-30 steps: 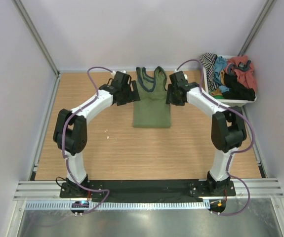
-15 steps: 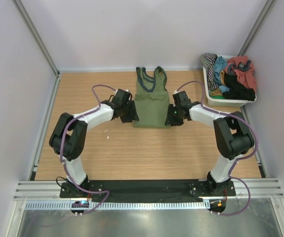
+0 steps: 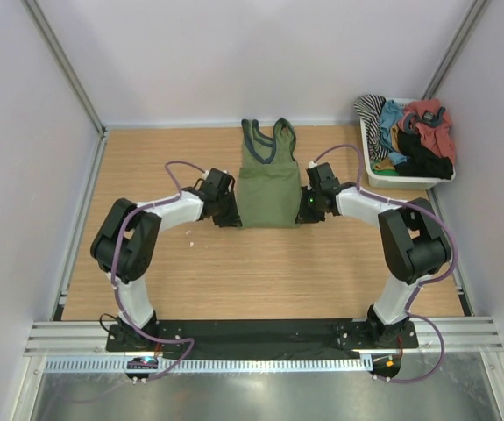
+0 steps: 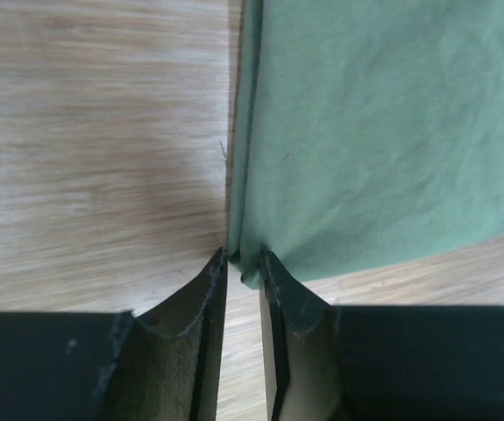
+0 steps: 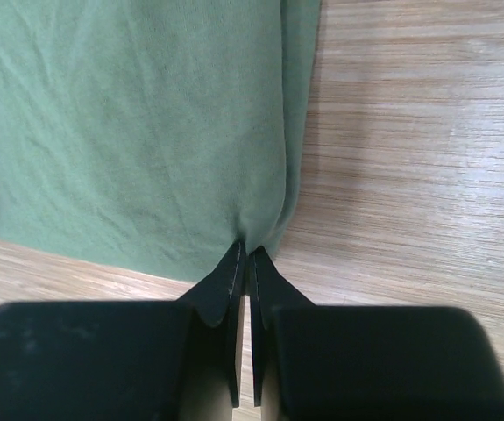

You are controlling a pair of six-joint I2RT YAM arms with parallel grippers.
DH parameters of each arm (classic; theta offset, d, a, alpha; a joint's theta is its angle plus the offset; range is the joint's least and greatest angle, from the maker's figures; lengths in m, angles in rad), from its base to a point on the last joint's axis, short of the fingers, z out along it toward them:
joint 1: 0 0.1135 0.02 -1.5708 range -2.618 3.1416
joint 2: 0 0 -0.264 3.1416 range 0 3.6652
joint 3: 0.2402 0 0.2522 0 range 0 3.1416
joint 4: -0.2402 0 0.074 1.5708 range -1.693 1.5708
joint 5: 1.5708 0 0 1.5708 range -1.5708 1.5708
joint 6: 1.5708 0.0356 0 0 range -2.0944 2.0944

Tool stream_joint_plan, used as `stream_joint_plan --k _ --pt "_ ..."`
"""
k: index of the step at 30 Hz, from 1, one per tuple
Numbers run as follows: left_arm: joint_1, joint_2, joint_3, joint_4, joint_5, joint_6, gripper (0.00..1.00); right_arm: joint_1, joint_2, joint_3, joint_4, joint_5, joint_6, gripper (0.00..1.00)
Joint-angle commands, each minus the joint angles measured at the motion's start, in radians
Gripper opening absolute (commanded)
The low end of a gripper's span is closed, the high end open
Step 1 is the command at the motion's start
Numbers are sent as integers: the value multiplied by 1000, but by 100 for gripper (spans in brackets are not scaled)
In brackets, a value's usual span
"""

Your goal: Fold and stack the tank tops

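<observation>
The olive green tank top [image 3: 269, 180] lies flat on the wooden table, with its dark-trimmed neck at the far end and its folded edge near me. My left gripper [image 3: 231, 214] is at the folded edge's left corner. In the left wrist view the jaws [image 4: 244, 263] stand close together with that corner of green cloth [image 4: 374, 132] at the tips. My right gripper [image 3: 305, 208] is at the folded edge's right corner, its jaws [image 5: 243, 256] shut tight on a pinch of the green cloth [image 5: 138, 123]. A black top [image 3: 429, 160] lies in the bin.
A white bin [image 3: 407, 182] at the back right holds striped, teal, red and black garments. Metal frame posts and pale walls close in the table on three sides. Bare wood [image 3: 260, 272] lies between the tank top and the arm bases.
Both grippers moved from beside the top's shoulders toward me, down to the folded edge's corners. Only the right one has closed onto the cloth there. The tank top has not shifted.
</observation>
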Motion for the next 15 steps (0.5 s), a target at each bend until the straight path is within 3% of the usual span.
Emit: stream_joint_plan --k 1,8,12,15 --pt "-3 -1 -30 31 -27 1 22 -3 -31 -12 16 29 2 8" --pt "-9 -39 -79 49 -53 -6 31 -3 -36 -41 30 12 5 3" --pt "-20 -81 -118 95 -47 -29 48 -5 -37 -44 36 6 4 3" --pt "-26 -101 -126 110 -42 -41 51 -3 -37 -44 35 3 2 3"
